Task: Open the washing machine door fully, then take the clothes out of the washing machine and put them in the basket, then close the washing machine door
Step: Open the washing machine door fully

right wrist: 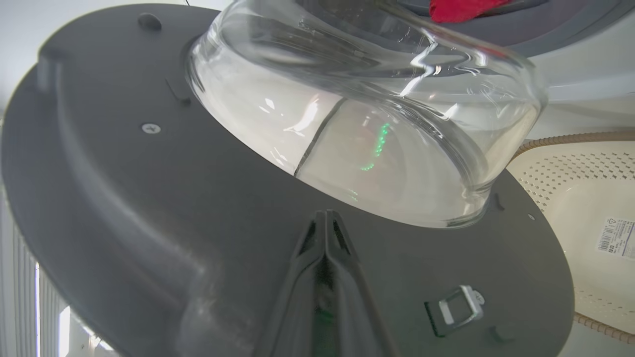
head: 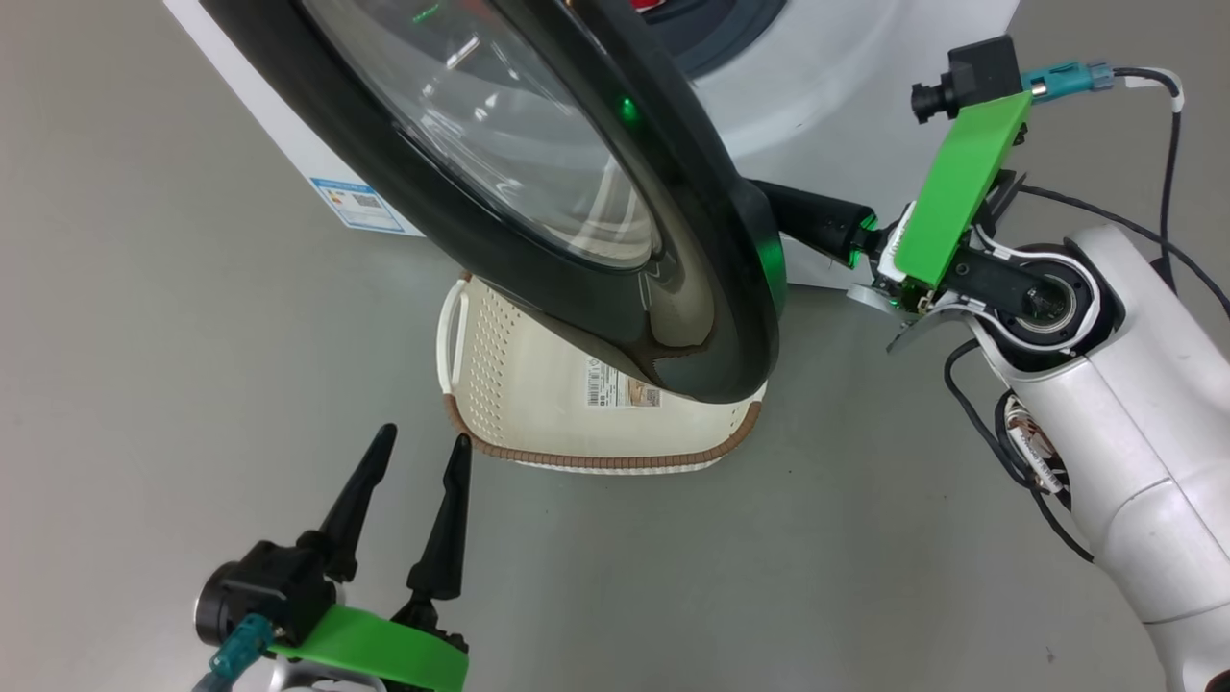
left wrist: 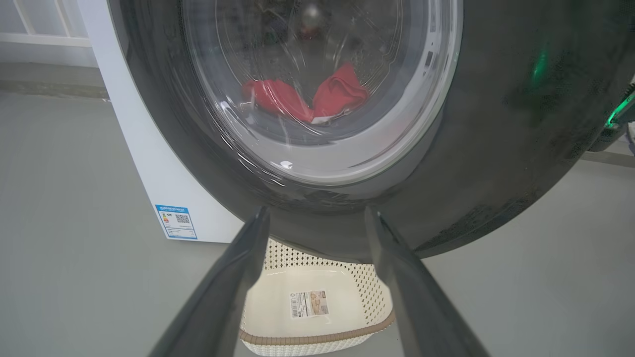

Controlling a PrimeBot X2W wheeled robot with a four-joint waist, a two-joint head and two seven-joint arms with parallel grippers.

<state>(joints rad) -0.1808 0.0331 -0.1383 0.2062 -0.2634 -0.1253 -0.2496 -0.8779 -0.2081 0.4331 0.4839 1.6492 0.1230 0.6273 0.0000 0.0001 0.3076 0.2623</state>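
washing machine door [head: 711,240] partly open above basket [head: 538,384], right end effector [right wrist: 325,218] pinched shut, tips at door's inner face, left end effector [head: 426,434] spread wide, empty, near basket, red clothes [left wrist: 307,99] inside washing machine [head: 846,86]

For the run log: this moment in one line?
washing machine door: partly open; right gripper: shut, at door's inner face; left gripper: open, empty; clothes: inside washing machine; basket: below door

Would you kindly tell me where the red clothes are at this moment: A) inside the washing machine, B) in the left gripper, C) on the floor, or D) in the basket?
A: the clothes show red through the washing machine door glass, inside the washing machine, while the visible basket floor bears just a paper label.
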